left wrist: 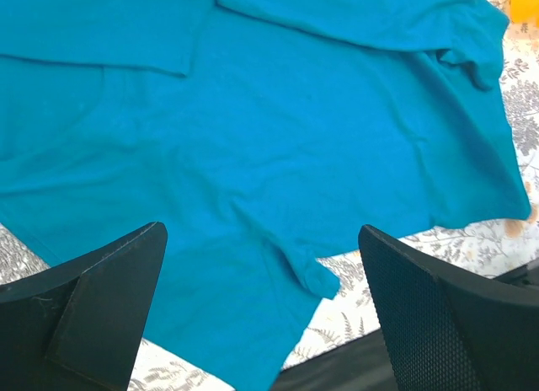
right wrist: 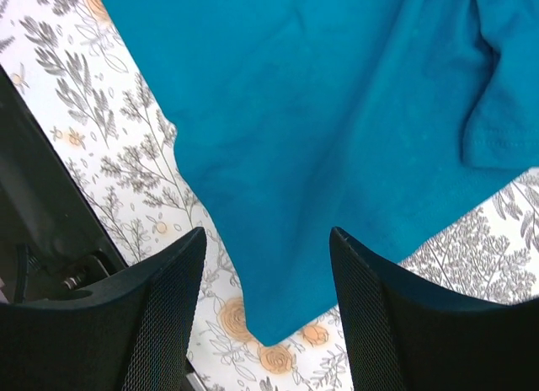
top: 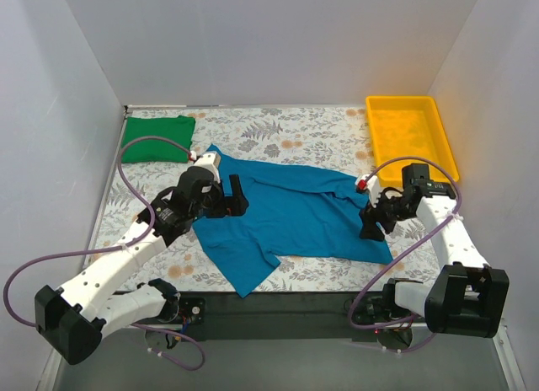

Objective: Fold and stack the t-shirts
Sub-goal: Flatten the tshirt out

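Tray, yellow plastic [top: 409, 136]: rectangular, shallow, raised rim; upper right of the top view, lying on the table cover close to the right wall.
Table cover, floral [top: 286, 131]: pale ground, grey leaf sprays, orange blossoms; spans mid-frame.
Enclosure walls, white [top: 269, 45]: plain; top, left and right.
Strip, black [top: 278, 313]: along the cover's lower edge.

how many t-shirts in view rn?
2. The teal-blue t-shirt is spread out in the middle of the table. The green t-shirt is folded at the far-left corner. Anything beneath the teal one would be hidden.
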Controlling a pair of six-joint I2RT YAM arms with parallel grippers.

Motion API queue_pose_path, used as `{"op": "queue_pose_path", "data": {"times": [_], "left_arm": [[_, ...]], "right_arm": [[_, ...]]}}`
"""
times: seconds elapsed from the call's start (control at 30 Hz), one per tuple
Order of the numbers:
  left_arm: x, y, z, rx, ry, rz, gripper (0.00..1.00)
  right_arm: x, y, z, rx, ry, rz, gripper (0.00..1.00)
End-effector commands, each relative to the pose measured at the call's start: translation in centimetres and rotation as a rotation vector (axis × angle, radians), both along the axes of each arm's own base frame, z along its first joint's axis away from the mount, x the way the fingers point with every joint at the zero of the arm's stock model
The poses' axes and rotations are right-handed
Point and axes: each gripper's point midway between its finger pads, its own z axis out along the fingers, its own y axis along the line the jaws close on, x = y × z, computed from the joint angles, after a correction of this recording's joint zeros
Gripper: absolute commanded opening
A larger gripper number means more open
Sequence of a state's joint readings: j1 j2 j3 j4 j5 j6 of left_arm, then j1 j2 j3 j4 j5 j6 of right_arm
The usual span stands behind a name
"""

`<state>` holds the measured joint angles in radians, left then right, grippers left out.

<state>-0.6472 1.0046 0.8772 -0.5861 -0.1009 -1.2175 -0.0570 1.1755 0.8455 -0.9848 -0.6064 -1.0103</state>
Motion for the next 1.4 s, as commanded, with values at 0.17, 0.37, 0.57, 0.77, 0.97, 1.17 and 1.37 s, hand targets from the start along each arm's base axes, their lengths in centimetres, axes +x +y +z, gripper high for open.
{"op": "queue_pose_path", "data": {"times": [0.17, 0.37, 0.57, 0.77, 0.97, 1.17, 1.37], "left_arm": [[1.6, 1.4, -1.0, 0.06, -0.087, -0.013, 0.98], [1.2, 2.4, -2.5, 0.063, -0.097, 0.017, 0.98], [0.6, 3.3, -3.9, 0.068, -0.083, 0.043, 0.98], [0.9, 3.7, -3.6, 0.074, -0.101, 0.061, 0.98], [1.0, 3.8, -3.5, 0.051, -0.113, 0.077, 0.98], [0.9, 3.8, -3.6, 0.032, -0.116, 0.085, 0.98], [0.9, 3.9, -3.4, 0.022, -0.129, 0.084, 0.98]], "right_arm": [[1.4, 5.0, 3.1, 0.193, -0.025, 0.038, 0.67], [2.6, 6.0, 3.7, 0.231, -0.045, 0.029, 0.67], [2.6, 5.6, 3.1, 0.211, -0.111, 0.022, 0.68], [2.5, 5.2, 2.3, 0.223, -0.17, 0.012, 0.69], [3.0, 4.8, 2.4, 0.244, -0.185, -0.018, 0.69], [3.2, 4.3, 2.5, 0.257, -0.194, -0.042, 0.69], [3.3, 4.0, 2.4, 0.267, -0.195, -0.055, 0.7]]}}
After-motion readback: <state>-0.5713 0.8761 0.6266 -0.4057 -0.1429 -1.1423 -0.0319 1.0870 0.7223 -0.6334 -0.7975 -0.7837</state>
